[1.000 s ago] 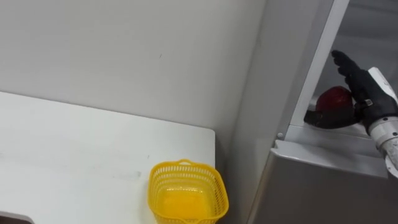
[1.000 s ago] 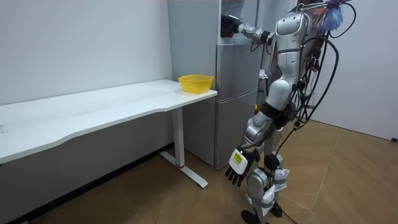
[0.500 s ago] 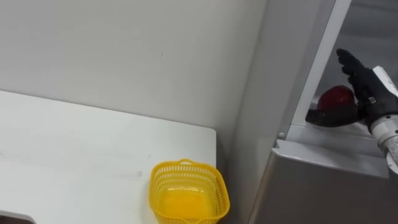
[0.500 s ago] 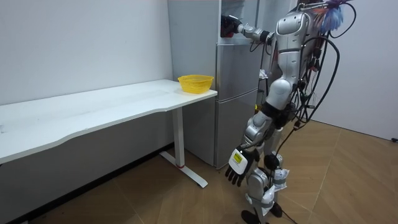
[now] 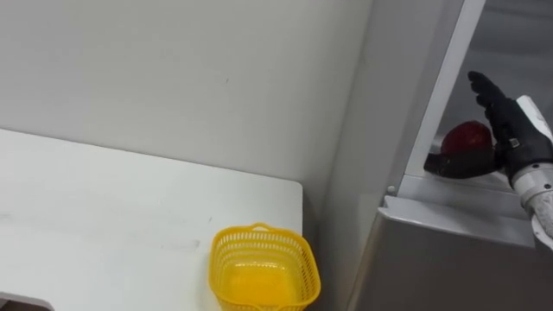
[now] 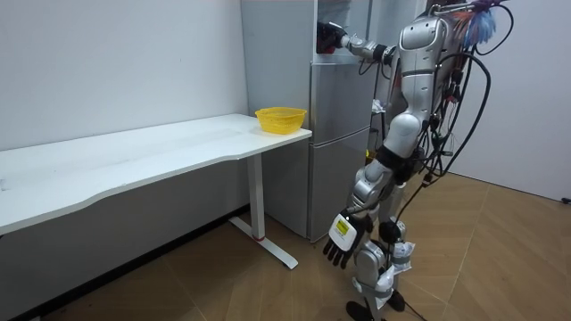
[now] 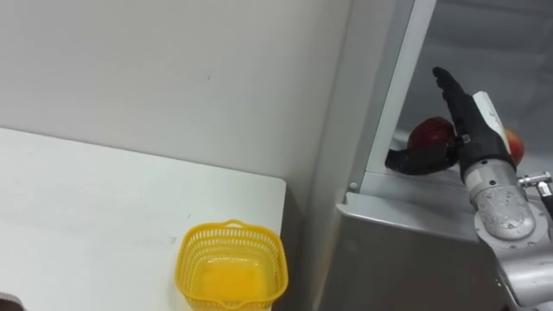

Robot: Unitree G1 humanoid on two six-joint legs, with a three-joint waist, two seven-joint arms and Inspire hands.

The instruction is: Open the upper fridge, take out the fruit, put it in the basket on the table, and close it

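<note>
The red apple (image 5: pixel 465 136) sits at the front edge of the upper fridge shelf (image 5: pixel 449 183), just left of the right hand (image 5: pixel 511 131). That hand's fingers are straight, with the thumb stretched below the apple, perhaps touching it. The left hand (image 6: pixel 342 239) hangs relaxed.

You see a dark red apple (image 5: pixel 467 136) and, behind it, a second fruit (image 7: pixel 514 145) in red and yellowish. Your right hand (image 5: pixel 515 130) is black, the fridge (image 5: pixel 449 259) plain grey. The basket (image 5: pixel 225 266) is bright yellow lattice; the table (image 5: pixel 104 216) is plain white.
</note>
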